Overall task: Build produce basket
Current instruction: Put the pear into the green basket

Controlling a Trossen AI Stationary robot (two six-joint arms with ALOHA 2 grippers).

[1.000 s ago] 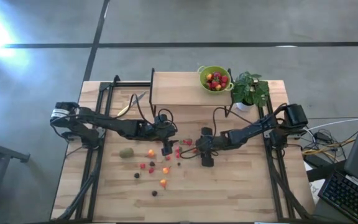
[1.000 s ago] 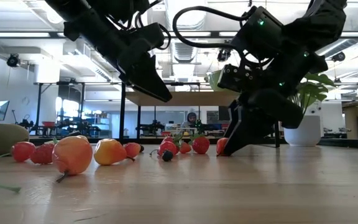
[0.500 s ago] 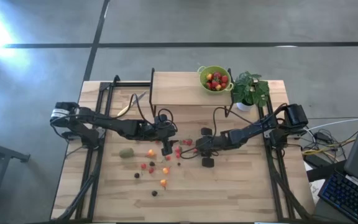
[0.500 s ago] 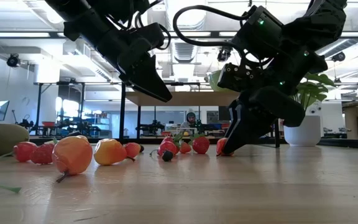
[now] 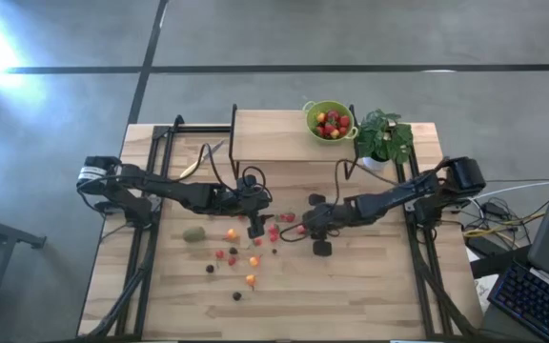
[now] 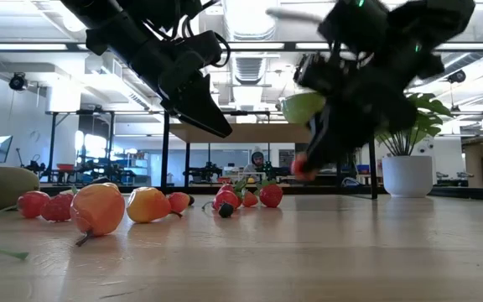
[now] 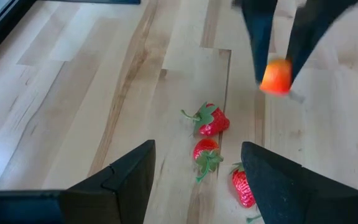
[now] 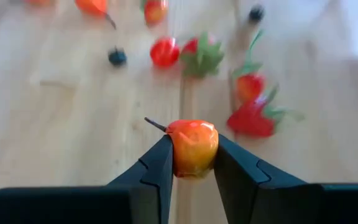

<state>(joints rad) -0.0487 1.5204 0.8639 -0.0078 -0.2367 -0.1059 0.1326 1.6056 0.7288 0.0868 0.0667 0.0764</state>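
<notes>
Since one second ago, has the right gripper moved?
Yes. The right gripper, shut on an orange-red fruit, has lifted off the table, above the strawberries lying there.

Overhead, table-level and two wrist cameras share the table (image 5: 370, 286).

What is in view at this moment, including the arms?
Produce basket: one, lime green, on the raised shelf at the table's far edge, already holding red fruits.
Potted plant: one, green in a white pot, right of the basket.
Loose fruits: many, red, orange and dark, scattered mid-table.
Kiwi-like fruit: one, brownish green, left of the scatter.
Knife: one, yellow handle, far left of the table.
Left end effector: open, above the strawberries.
Right end effector: shut on an orange-red fruit, lifted off the table.
</notes>
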